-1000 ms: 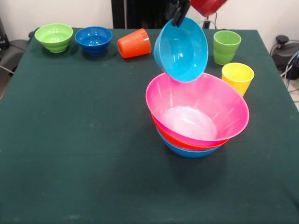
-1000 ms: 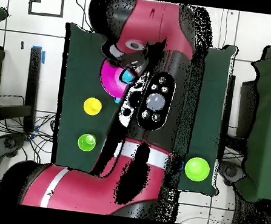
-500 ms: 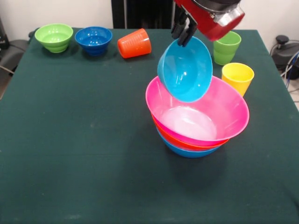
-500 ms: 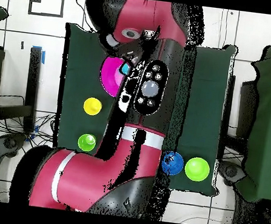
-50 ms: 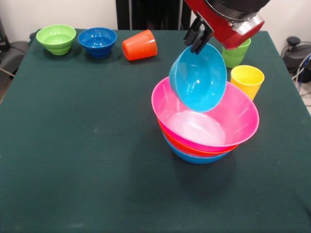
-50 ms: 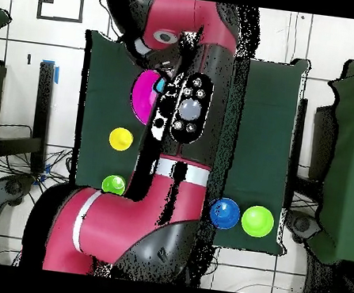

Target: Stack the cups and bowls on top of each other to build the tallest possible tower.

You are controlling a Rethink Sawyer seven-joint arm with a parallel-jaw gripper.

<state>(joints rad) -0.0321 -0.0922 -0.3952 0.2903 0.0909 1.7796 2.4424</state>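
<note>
My gripper [image 5: 198, 40] is clamped on the far rim of the light blue bowl [image 5: 198, 77], which hangs tilted with its opening facing the table's near-right side. Over the last second I've brought it down and across: it was above the far rim of the tower [image 5: 206, 124], now it sits lower, its bottom edge dipped inside the pink bowl [image 5: 228, 114] but not seated (no contact I can confirm). In the overhead view my arm covers nearly all of it, only a sliver of pink bowl [image 6: 144, 93] shows. The tower, pink over orange bowl [image 5: 194, 147] over blue bowl [image 5: 197, 157], stands right of the table's middle. Means the placement is close; I judge the bowl needs levelling before release or it will slide sideways in the pink one. Still loose: yellow cup [image 5: 247, 80] just beside the tower toward the right edge, green cup [image 5: 234, 52] near the far right corner, orange cup [image 5: 139, 45] on its side at the far edge, green bowl [image 5: 56, 39] and dark blue bowl [image 5: 97, 41] at the far left corner.
</note>
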